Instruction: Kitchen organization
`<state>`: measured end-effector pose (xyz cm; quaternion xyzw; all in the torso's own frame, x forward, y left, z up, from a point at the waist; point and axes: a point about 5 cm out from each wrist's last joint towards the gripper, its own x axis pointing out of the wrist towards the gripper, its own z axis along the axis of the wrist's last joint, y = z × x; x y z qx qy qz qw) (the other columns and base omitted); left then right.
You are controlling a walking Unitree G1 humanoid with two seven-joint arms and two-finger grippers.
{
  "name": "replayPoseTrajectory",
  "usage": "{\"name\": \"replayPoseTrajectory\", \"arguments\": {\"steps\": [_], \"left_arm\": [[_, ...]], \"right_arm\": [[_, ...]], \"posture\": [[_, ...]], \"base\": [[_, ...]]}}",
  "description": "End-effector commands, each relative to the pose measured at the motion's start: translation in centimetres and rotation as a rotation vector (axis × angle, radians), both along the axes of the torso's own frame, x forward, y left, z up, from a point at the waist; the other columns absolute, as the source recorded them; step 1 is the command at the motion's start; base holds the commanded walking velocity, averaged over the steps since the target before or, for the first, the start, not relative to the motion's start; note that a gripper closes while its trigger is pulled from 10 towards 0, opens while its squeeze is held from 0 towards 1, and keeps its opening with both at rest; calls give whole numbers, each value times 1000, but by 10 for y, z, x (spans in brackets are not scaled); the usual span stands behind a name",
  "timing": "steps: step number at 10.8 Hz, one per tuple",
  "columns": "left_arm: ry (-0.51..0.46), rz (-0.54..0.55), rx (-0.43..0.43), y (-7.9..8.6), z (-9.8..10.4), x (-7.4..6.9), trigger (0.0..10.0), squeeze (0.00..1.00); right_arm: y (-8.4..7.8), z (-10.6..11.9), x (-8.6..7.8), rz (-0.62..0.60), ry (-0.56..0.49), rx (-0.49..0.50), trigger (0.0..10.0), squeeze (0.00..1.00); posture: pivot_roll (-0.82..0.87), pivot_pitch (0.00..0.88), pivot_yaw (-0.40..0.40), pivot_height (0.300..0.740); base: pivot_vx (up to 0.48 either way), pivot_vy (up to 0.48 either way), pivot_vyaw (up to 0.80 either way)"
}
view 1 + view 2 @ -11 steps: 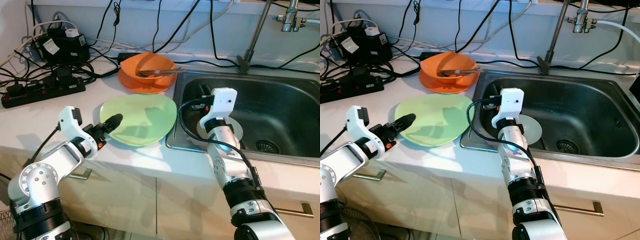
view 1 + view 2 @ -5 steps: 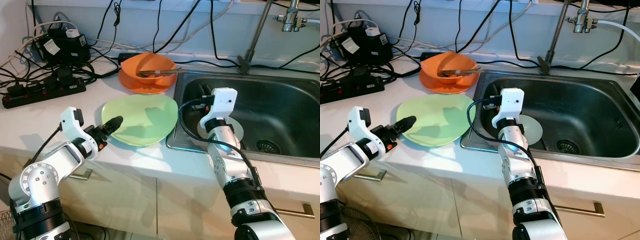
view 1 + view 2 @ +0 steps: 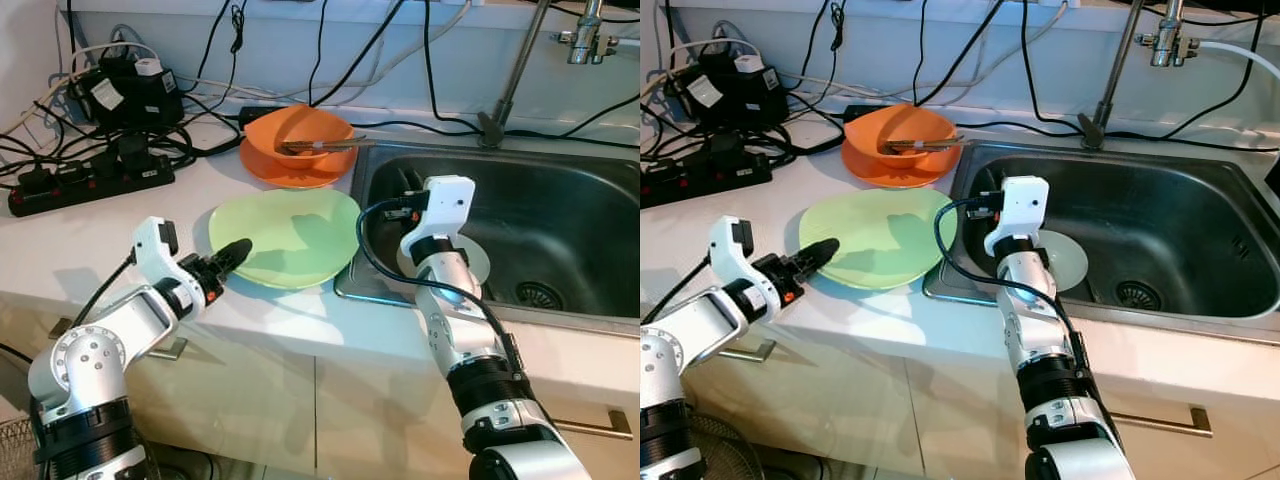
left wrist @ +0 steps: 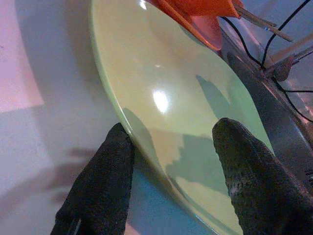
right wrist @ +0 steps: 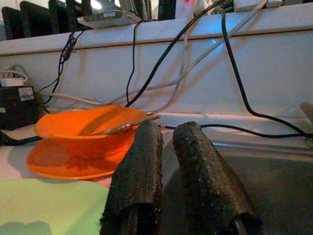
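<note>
A pale green plate (image 3: pixel 290 235) lies on the white counter, its right rim over the sink's edge. My left gripper (image 3: pixel 237 253) is at the plate's near-left rim. In the left wrist view its fingers (image 4: pixel 98 186) stand apart, open, with the green plate (image 4: pixel 166 93) rim running between them. Behind the plate an orange bowl (image 3: pixel 300 130) sits on an orange plate (image 3: pixel 290 168), with utensils (image 3: pixel 320 146) lying in it. My right gripper (image 5: pixel 168 132) hangs over the sink's left side with its fingers close together, pointing toward the back wall, to the right of the orange bowl (image 5: pixel 83 129).
The steel sink (image 3: pixel 560 215) holds a white disc (image 3: pixel 478 262) near its drain (image 3: pixel 535 293). A tap (image 3: pixel 515 70) rises behind it. A power strip (image 3: pixel 85 180), adapters and several black cables crowd the counter's back left. The counter's front edge runs just under my left arm.
My left arm has moved a little to the right and lower along the green plate's near rim. The right arm has stayed where it was.
</note>
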<state>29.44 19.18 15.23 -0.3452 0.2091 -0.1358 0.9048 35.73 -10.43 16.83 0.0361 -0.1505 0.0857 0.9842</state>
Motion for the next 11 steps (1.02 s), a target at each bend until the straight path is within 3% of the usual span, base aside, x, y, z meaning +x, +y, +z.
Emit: {"name": "replayPoseTrajectory", "arguments": {"steps": [1, 5, 6, 11], "left_arm": [[185, -69, -11, -16, -37, -9, 10000, 0], [216, -84, -14, -22, -45, -7, 10000, 0], [214, -77, -15, -23, -45, -5, 0, 0], [195, -75, -19, -21, -43, -4, 0, 0]], "right_arm": [[-1, -4, -1, -5, 17, -10, 10000, 0], [-2, -4, 0, -6, 16, -12, 10000, 0], [-2, -4, -1, -7, 17, -12, 10000, 0], [-4, -4, 0, -15, 19, -12, 10000, 0]], "posture": [[217, 0, 41, 740], [214, 0, 42, 740], [213, 0, 44, 740], [216, 0, 42, 740]], "base": [[0, 0, 0], [0, 0, 0], [0, 0, 0], [0, 0, 0]]}}
